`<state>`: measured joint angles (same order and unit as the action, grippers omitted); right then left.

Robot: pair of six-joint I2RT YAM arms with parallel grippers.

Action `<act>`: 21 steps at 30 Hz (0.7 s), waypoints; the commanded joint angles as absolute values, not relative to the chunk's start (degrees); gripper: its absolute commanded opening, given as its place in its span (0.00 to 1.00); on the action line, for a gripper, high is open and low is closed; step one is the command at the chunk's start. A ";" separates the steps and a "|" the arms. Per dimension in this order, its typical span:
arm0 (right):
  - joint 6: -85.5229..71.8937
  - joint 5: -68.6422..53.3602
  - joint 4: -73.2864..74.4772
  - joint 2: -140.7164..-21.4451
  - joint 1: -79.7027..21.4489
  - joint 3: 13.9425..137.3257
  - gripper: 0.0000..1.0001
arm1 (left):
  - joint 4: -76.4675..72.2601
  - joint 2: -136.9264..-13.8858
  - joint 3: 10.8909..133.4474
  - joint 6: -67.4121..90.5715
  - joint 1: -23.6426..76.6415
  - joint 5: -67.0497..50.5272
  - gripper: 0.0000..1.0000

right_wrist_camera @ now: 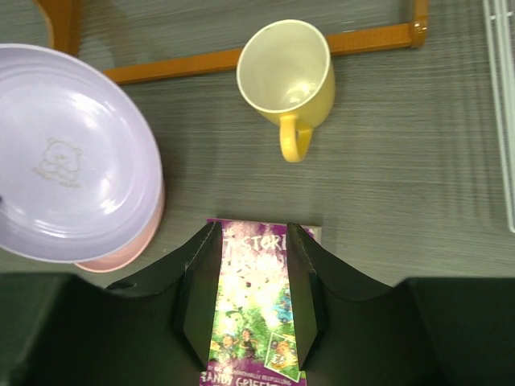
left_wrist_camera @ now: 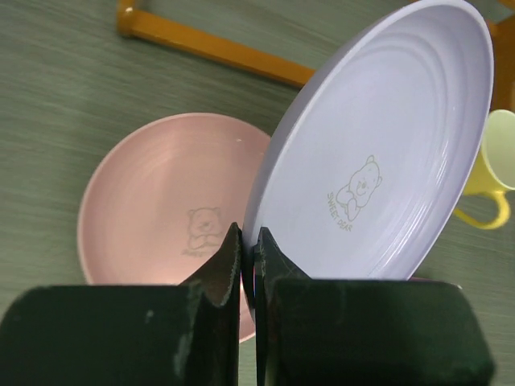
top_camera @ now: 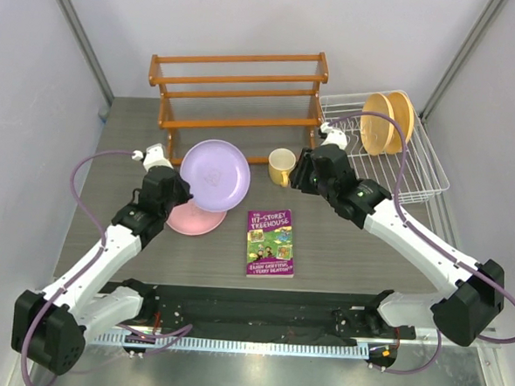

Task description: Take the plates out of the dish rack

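Left gripper [left_wrist_camera: 249,241], foreground of left wrist view: jaws were pinched shut on the rim of the lilac plate [left_wrist_camera: 378,153], the thin lip being prob. the only part narrow enough to fit btwn them. Plate was held tilted, its face toward the wrist camera, over the pink plate [left_wrist_camera: 161,201], which lay flat on the table [top_camera: 350,251] left of ctr, nearer the left edge than the right. Whether the lilac plate's lower edge touched the pink one could not be told. Tilt and position suggest a stack was intended, lilac onto pink, to keep unloaded plates in one spot. Right gripper [right_wrist_camera: 253,233]: jaws were apart w/ nothing btwn them, poised above the book [right_wrist_camera: 253,322] at the table's ctr, near the yellow mug [right_wrist_camera: 286,68]. Being empty, it was free for the next pick. Two orange-tan plates [top_camera: 386,122] stood on edge in the dish rack [top_camera: 416,181] at the far right corner, propped upright by the wire bars, i.e. two of four not yet unloaded. Wooden shelf rack [top_camera: 238,87] stood along the far edge and had no evident part in the task. Est. progress: approx. half, pending release of the lilac plate.
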<state>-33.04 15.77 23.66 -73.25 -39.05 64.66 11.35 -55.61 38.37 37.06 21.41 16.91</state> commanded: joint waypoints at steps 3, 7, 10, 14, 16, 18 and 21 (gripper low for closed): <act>-28.65 22.49 25.92 -71.19 -38.50 66.53 0.43 | 23.38 -58.70 42.80 39.29 18.20 20.22 0.00; -27.69 24.08 26.80 -71.28 -37.97 66.88 0.44 | 25.65 -59.68 42.28 40.78 16.96 19.07 0.00; -27.25 25.22 27.33 -71.28 -37.36 66.88 0.50 | 26.37 -58.98 40.96 41.39 16.35 18.99 0.00; -26.46 26.89 28.04 -70.93 -36.65 66.80 0.59 | 25.05 -58.10 38.76 41.84 15.12 18.19 0.00; -26.10 27.59 28.30 -70.75 -36.04 66.62 0.66 | 25.22 -58.09 38.23 41.92 14.77 18.54 0.00; -25.84 28.04 28.56 -70.58 -35.60 66.53 0.70 | 25.40 -58.18 37.71 41.84 14.59 18.81 0.00; -24.96 29.00 28.83 -70.58 -34.55 66.62 0.76 | 24.70 -58.27 36.66 41.75 14.41 19.25 0.04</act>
